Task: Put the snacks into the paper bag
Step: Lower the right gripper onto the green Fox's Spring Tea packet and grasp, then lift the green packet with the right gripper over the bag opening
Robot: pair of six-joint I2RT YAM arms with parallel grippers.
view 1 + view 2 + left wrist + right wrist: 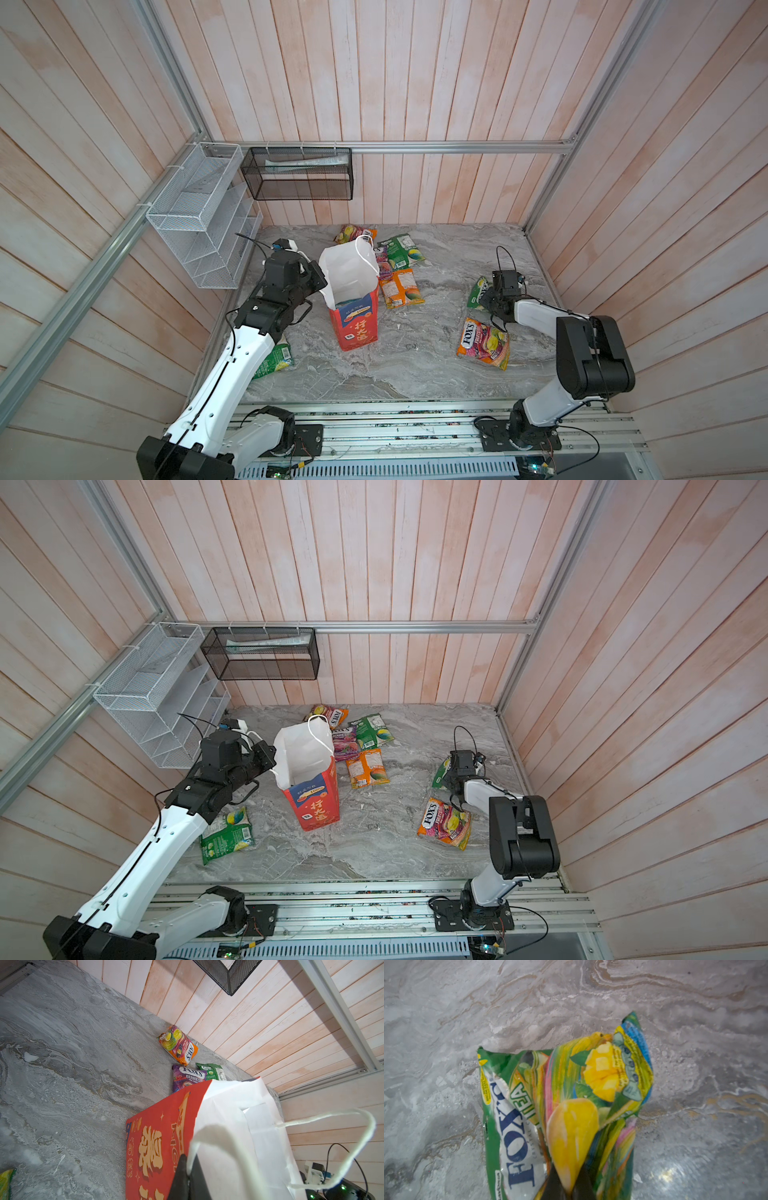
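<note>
My right gripper (pixel 568 1186) pinches the green tea packet (pixel 571 1084) by a fold in its face, well right of the paper bag (pixel 353 328), whose rim my left gripper (pixel 187 1167) clamps open.

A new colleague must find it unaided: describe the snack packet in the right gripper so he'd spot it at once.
From the red paper bag standing mid-table, look across to the right arm. The right gripper is shut on a green FOX'S tea packet, the only one pinched and crumpled, not lying flat.
</note>
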